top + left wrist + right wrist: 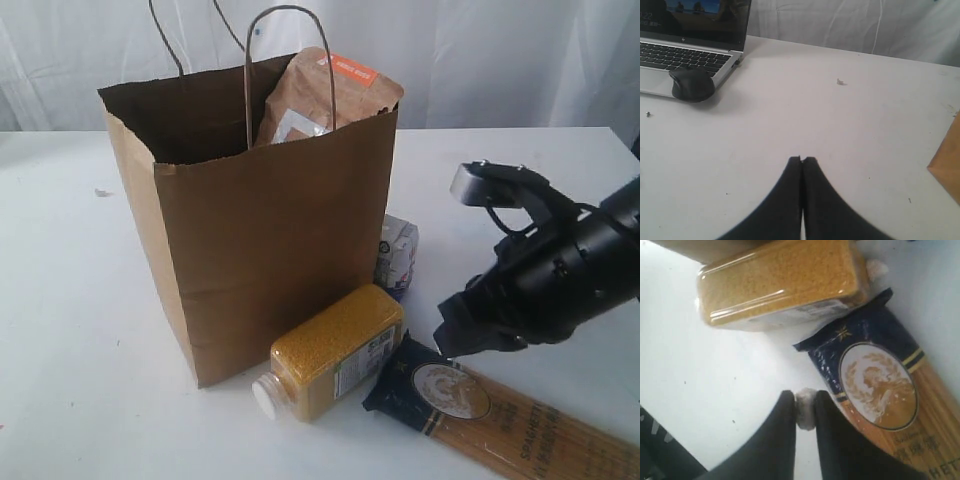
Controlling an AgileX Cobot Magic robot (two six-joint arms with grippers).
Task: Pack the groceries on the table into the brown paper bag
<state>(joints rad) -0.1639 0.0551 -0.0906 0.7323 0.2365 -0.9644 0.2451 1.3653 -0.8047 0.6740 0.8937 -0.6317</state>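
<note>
Navy-ended spaghetti pack (875,385), just beside right claw (804,399)

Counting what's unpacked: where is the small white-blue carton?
Exterior view: the small white-blue carton sits on the table just right of the brown paper bag, behind the yellow-grain bottle.

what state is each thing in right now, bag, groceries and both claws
brown paper bag: upright, top open
brown pouch with orange label: in the bag, sticking out the top
yellow-grain bottle: lying on its side, capped
long spaghetti pack: lying flat
small white-blue carton: beside the bag, partly hidden
left claw: shut, empty
right claw: nearly closed by the spaghetti pack, grip unclear
laptop: open
</note>
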